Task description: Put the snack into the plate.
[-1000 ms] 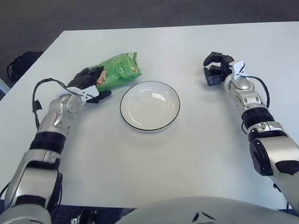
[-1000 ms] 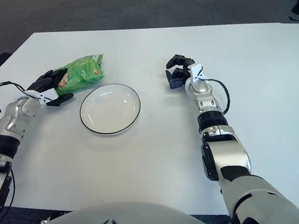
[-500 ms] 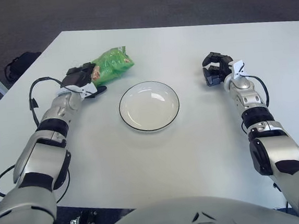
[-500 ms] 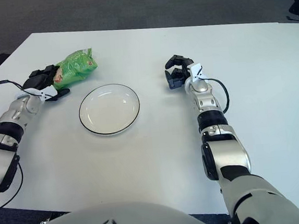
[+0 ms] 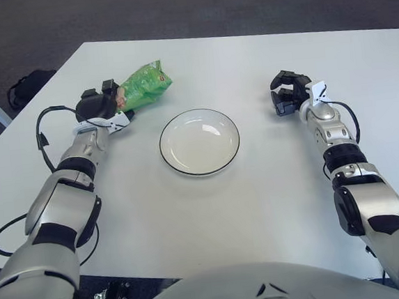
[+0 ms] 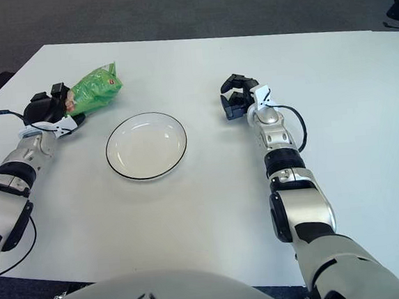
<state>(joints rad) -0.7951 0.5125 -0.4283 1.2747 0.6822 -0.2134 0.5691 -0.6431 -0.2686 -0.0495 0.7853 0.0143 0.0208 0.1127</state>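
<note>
1. While your left robot hand (image 5: 100, 103) is clamping down on the near end of the green snack bag (image 5: 143, 85), it's actually sliding the bag away from the plate (image 5: 199, 141), toward the far-left part of the bench (image 5: 274, 206).
2. So the snack is sitting well apart from the plate now, off to its upper left. Nothing's in the plate yet, and I'm guessing you're regripping before swinging it over.
3. Compared with a second ago, the bag was lying just beside the plate's rim and flatter; now it's turning and looking more scrunched.
4. Your right robot hand (image 5: 287, 92) is idling to the right of the plate, fingers curled together on nothing, same spot as earlier.
</note>
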